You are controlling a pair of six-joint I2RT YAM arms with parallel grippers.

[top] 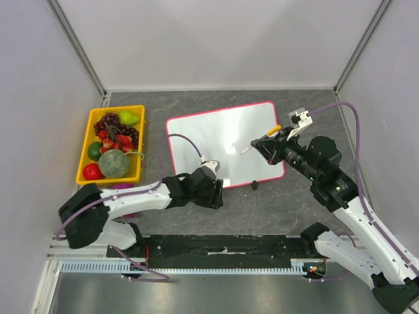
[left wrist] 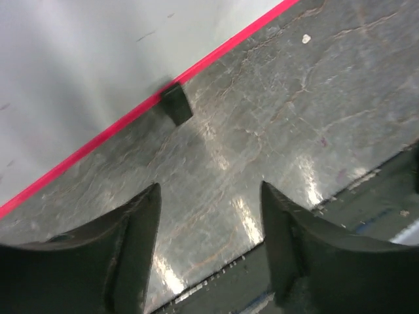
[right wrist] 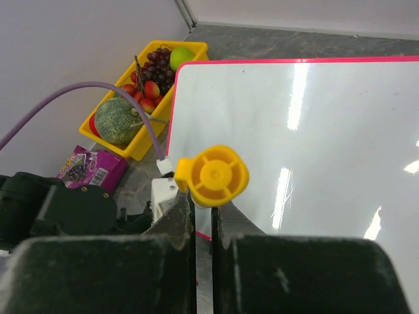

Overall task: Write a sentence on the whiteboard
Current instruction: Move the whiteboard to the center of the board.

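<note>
**Inspector:** Start at the near edge.

**Assistant:** A black base rail (top: 222, 245) runs along the 6 o'clock side and carries both arms. Beyond it is the table (top: 268, 209), grey veined stone with a glossy sheen.

**Inspector:** Left gripper (left wrist: 209, 196)?

**Assistant:** Released. The jaws stand apart over bare table with nothing between them, just beside the board's near long edge.

**Inspector:** Location of the whiteboard (top: 216, 131)?

**Assistant:** Flat at the table's centre, skewed, with a pink-red frame. A small black foot (left wrist: 177, 104) sits on its near edge. The face shows glare.

**Inspector:** Right gripper (right wrist: 201, 216)?

**Assistant:** Clenched on a marker (right wrist: 213, 175) with a yellow end. It comes in from 3 o'clock, and the tip is over the board's right part. Whether the tip touches, I cannot tell.

**Inspector:** Elsewhere?

**Assistant:** At 9 o'clock there is a yellow tray (top: 83, 150) holding a melon (top: 114, 162), grapes (top: 111, 123) and other fruit. A purple packet (right wrist: 88, 169) lies nearer than the tray.

**Inspector:** Enclosure?

**Assistant:** Pale walls (top: 216, 39) stand on three sides, with metal corner posts (top: 78, 46) at 11 and 1 o'clock.
</note>
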